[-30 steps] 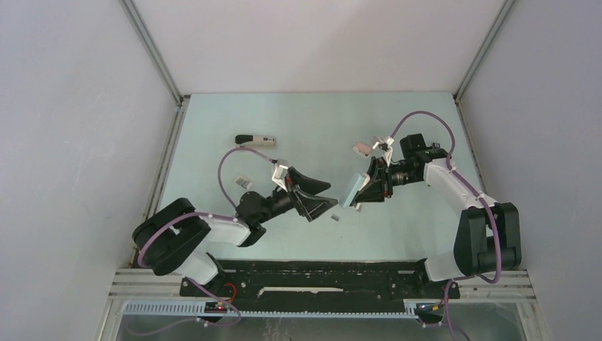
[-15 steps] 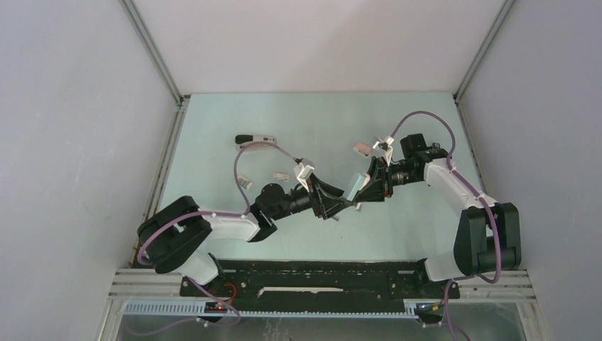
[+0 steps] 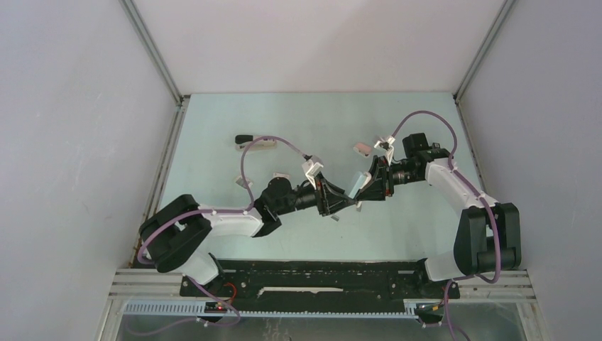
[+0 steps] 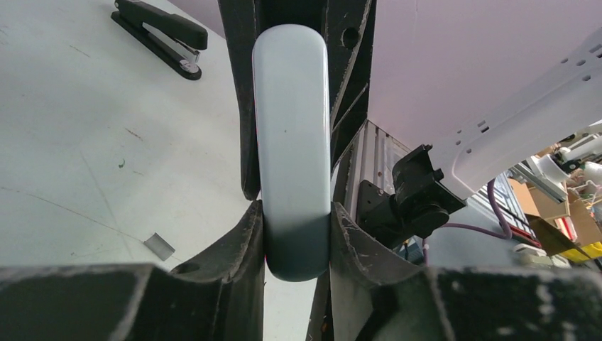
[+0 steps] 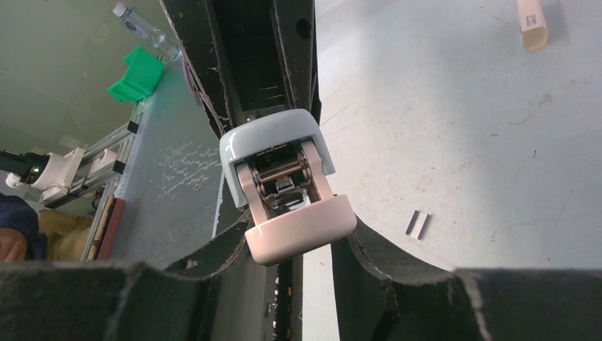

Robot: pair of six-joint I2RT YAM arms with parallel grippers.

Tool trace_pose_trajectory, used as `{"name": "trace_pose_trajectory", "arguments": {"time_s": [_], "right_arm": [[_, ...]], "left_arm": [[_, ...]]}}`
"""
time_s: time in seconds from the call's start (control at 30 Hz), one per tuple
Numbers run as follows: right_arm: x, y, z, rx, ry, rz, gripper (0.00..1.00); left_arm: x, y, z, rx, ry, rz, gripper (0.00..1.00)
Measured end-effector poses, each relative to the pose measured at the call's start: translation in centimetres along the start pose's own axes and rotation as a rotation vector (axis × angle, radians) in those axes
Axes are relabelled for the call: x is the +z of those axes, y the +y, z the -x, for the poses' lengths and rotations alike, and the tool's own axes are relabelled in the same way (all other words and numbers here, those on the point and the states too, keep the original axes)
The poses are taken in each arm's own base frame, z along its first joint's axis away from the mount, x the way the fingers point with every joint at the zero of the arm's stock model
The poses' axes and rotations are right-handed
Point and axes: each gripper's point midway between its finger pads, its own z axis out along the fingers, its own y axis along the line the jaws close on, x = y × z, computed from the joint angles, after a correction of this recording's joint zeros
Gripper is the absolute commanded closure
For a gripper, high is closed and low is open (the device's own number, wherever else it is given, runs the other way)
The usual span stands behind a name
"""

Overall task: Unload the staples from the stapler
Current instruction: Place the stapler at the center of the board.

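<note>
Top external view: both arms meet over the table [image 3: 397, 128] on a pale blue stapler [image 3: 353, 187]; a black stapler [image 3: 243, 138] lies toward 10 o'clock. Left wrist view shows the left gripper [image 4: 296, 217] clenched on its rounded end. The right wrist view shows the right gripper [image 5: 298, 245] grasping its pink base [image 5: 298, 231], its metal magazine [image 5: 280, 181] exposed, and a staple strip [image 5: 418, 224] at 3 o'clock.

No words, numbers or brands can be read anywhere; the only print is a small dark code-like mark on a white label on a tan box [image 5: 533, 21] lying on the table [image 5: 461, 121], too blurred to make out, and the stapler [image 5: 273, 138] shows no legible lettering.
</note>
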Motion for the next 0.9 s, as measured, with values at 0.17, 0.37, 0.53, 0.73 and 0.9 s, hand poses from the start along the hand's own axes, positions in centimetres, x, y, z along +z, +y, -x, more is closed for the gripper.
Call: {"name": "trace_pose_trajectory", "arguments": {"time_s": [0.17,0.37,0.53,0.73,0.9], "right_arm": [[0.0,0.0,-0.1,0.003,0.004,-0.004,0.80],[0.1,0.2,-0.1,0.004,0.001,0.007,0.59],[0.4,0.6,-0.1,-0.001,0.002,0.024,0.49],[0.4,0.9,-0.3,0.010,0.003,0.029,0.38],[0.3,1.2,-0.3,-0.001,0.004,0.029,0.23]], "left_arm": [[0.0,0.0,-0.2,-0.002,0.013,-0.004,1.00],[-0.2,-0.1,0.2,-0.001,0.011,-0.005,1.00],[-1.2,-0.2,0.3,-0.004,0.007,-0.021,1.00],[-2.4,0.2,0.8,-0.007,-0.023,-0.024,1.00],[-3.2,0.5,1.0,-0.006,-0.042,-0.014,1.00]]}}
